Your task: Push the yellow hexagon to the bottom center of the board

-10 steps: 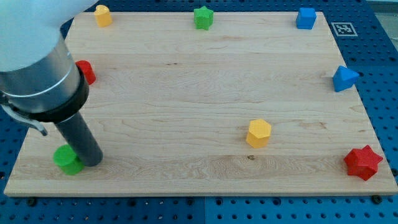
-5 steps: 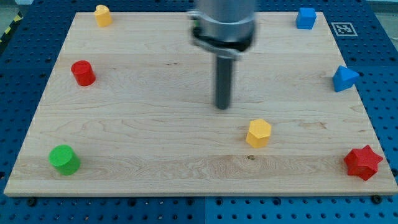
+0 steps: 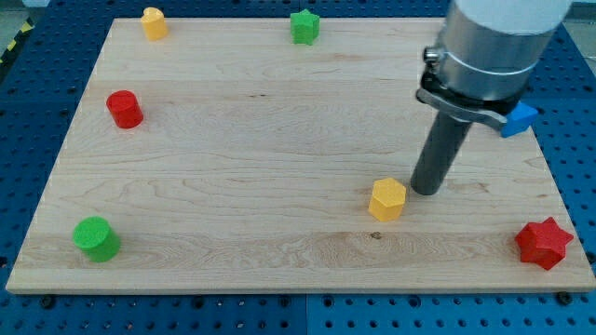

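The yellow hexagon (image 3: 387, 199) lies on the wooden board (image 3: 233, 186), right of centre and in the lower half. My tip (image 3: 426, 191) rests on the board just to the hexagon's right and slightly above it, very close to its upper right edge; I cannot tell whether they touch. The dark rod rises from the tip toward the view's top right, under the grey arm body.
A small yellow block (image 3: 154, 21) sits at the top left, a green star (image 3: 304, 26) at top centre, a red cylinder (image 3: 124, 109) at left, a green cylinder (image 3: 97, 238) at bottom left, a red star (image 3: 543, 244) at bottom right. A blue block (image 3: 520, 118) shows partly behind the arm.
My tip swept from the bottom left by the green cylinder, across the board's middle, to the right side of the yellow hexagon. No block has moved. The arm now hides the top-right blue block.
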You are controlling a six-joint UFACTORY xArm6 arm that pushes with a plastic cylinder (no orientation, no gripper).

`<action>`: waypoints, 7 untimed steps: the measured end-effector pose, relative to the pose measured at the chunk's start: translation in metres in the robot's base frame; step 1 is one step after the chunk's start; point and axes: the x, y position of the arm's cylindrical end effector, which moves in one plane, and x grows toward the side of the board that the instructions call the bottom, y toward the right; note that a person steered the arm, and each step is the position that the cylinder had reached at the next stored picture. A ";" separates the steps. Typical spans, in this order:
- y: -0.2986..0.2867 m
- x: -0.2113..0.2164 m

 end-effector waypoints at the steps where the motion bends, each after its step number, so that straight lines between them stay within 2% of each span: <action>1: -0.016 0.002; 4: -0.043 0.054; 7: -0.070 0.065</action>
